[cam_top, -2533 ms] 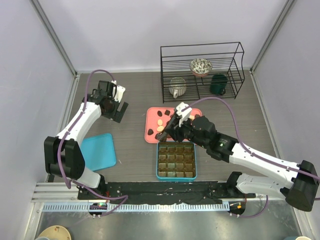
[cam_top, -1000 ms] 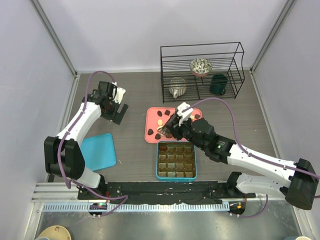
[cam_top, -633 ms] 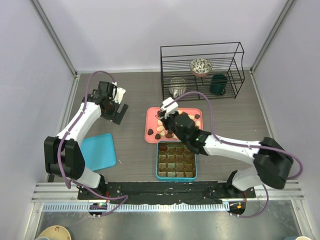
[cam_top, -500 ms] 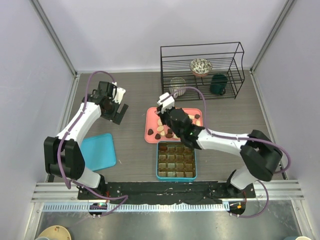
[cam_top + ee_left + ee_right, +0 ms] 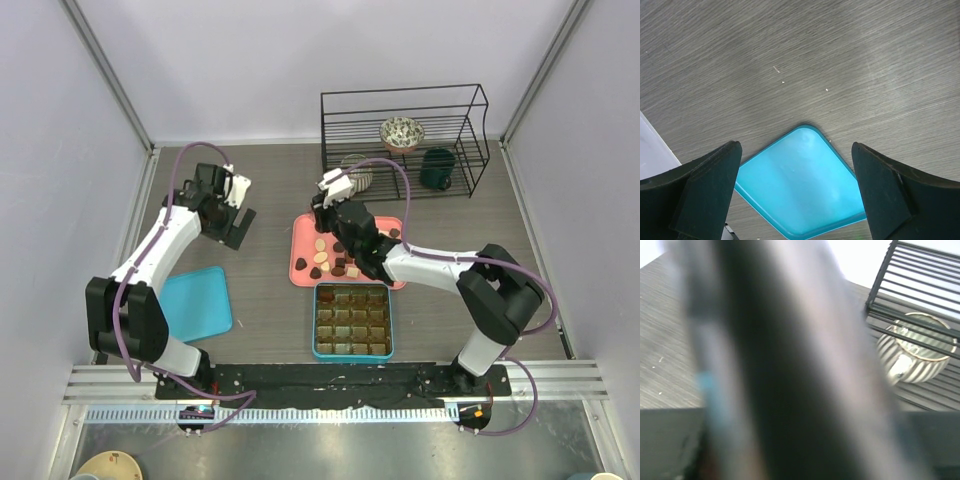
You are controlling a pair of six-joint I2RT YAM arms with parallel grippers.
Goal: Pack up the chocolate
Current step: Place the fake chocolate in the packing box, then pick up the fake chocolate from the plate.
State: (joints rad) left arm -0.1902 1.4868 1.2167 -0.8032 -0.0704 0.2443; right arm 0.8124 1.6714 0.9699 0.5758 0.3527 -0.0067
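The right gripper (image 5: 325, 198) has swung from the middle to the far edge of the tray (image 5: 303, 232); its own view is blurred, so I cannot tell its opening or load. The chocolate (image 5: 320, 243) lies on the tray, and the box looks unfilled. The left gripper (image 5: 795, 150) hangs wide open, empty.

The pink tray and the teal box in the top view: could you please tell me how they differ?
The pink tray is a flat rectangle with loose chocolate scattered on it; the teal box is square, divided into brown compartments. The pink tray lies nearer the wire rack; the teal box sits on its near side. Both rest flat on the table.
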